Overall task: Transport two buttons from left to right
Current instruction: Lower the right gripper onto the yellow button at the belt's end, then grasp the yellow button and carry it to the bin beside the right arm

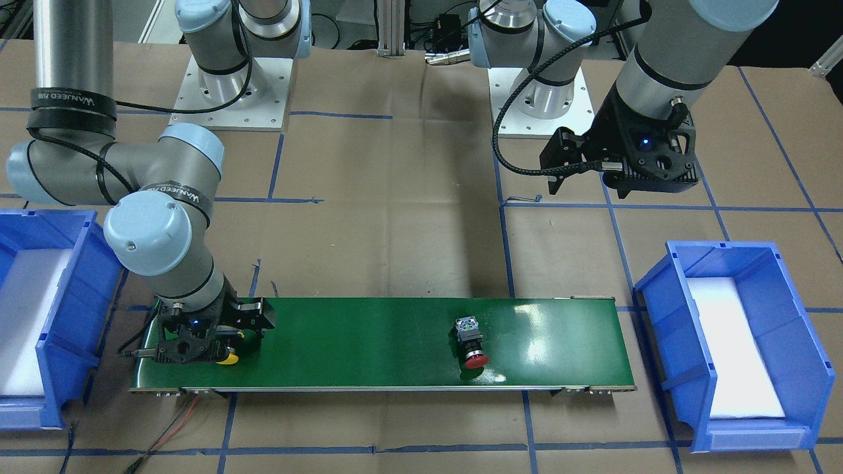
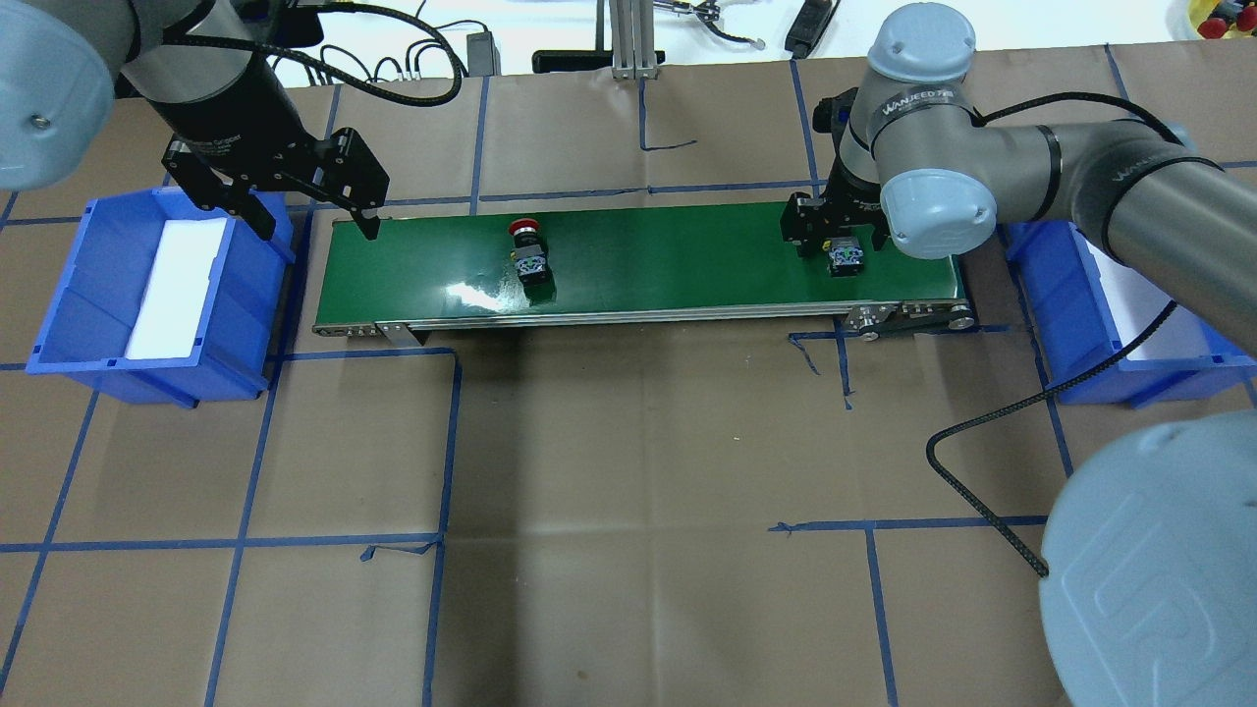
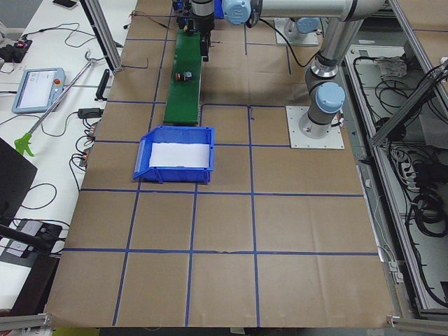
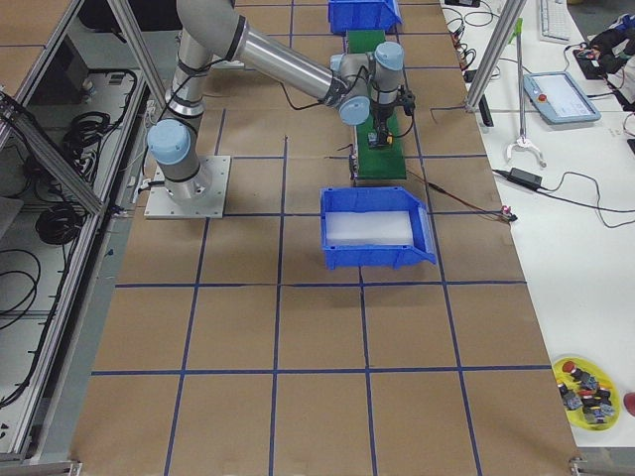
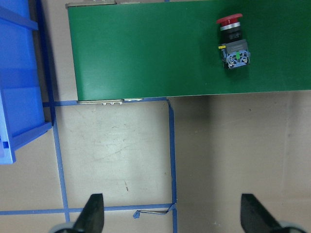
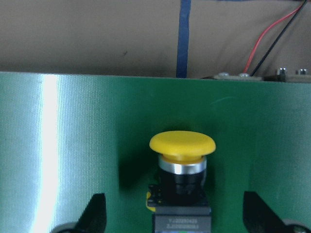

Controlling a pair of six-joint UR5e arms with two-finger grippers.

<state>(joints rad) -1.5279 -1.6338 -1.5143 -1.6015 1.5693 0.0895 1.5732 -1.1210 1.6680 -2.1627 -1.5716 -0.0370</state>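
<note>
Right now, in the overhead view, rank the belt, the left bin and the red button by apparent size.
1. belt: largest, far longer than the bin, though narrower.
2. left bin: second.
3. red button: smallest by far.
All sit on the table, so nearness hardly skews this.

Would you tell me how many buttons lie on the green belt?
2: the red button on the belt's left half, the yellow button at its right end, under the right gripper.

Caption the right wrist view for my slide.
Right gripper, jaws open, straddles the yellow-capped button lying on the green belt.
</note>
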